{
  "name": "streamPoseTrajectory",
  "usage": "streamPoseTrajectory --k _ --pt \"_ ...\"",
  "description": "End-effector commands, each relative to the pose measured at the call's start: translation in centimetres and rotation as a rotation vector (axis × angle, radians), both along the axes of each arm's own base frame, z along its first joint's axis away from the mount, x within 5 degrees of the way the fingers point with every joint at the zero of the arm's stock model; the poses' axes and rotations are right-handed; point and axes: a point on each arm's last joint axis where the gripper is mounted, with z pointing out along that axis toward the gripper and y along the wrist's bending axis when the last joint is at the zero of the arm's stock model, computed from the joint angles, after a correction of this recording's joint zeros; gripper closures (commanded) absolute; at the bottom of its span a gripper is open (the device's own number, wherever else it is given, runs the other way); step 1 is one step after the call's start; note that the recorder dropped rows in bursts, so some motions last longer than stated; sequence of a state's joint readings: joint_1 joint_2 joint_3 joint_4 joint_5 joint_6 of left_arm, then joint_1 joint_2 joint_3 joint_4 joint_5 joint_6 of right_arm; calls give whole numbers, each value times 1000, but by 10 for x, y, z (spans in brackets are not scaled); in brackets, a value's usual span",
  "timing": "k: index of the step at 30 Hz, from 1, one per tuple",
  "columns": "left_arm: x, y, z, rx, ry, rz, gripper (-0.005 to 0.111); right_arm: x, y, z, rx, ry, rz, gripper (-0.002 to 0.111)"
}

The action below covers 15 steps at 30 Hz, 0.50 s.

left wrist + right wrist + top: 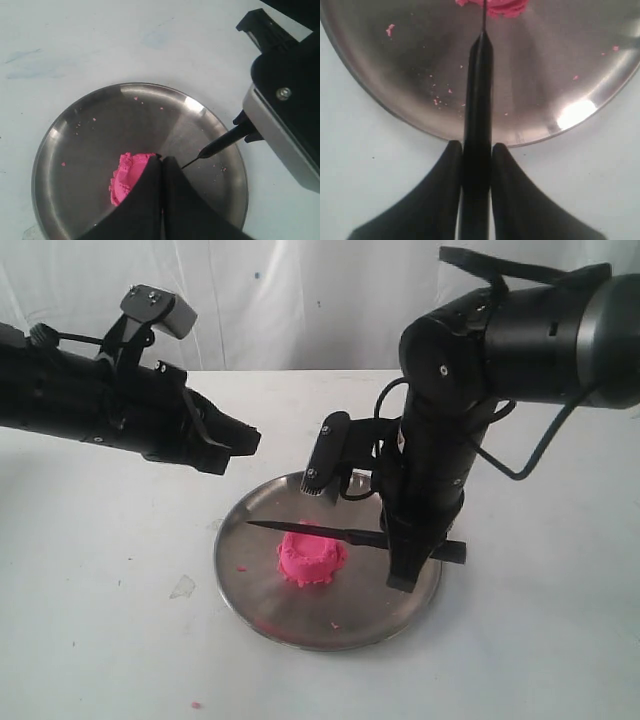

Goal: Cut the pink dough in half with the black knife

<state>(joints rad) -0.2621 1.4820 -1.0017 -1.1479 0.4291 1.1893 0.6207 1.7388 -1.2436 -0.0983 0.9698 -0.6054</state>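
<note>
Bright pink dough mound (312, 560): whole, centre of round steel plate (370, 605) on white table (90, 640). Slim black knife (320, 531): level, tip left, blade across dough top. Right hand (412, 558): grasping knife handle. Left hand (240, 443): clenched, empty, raised left of plate.

Saw a big white table (90, 640), flat and a bit smudged. Saw a white sheet (300, 300) hung behind it like a wall, with soft folds and a tiny dark spot (256, 276). Was bright all over, with soft light and hardly any dark shadows. Saw faint blue marks (35, 67) on the tabletop.
</note>
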Motion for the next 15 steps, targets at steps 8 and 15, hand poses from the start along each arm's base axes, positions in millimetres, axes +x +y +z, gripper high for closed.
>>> streamPoseTrajectory --k 8,15 --pt "8 -4 -22 -4 89 -17 106 11 2 -18 -49 -13 27 108" --pt "14 -7 -37 -4 139 -14 106 14 4 -29 -61 1 31 108"
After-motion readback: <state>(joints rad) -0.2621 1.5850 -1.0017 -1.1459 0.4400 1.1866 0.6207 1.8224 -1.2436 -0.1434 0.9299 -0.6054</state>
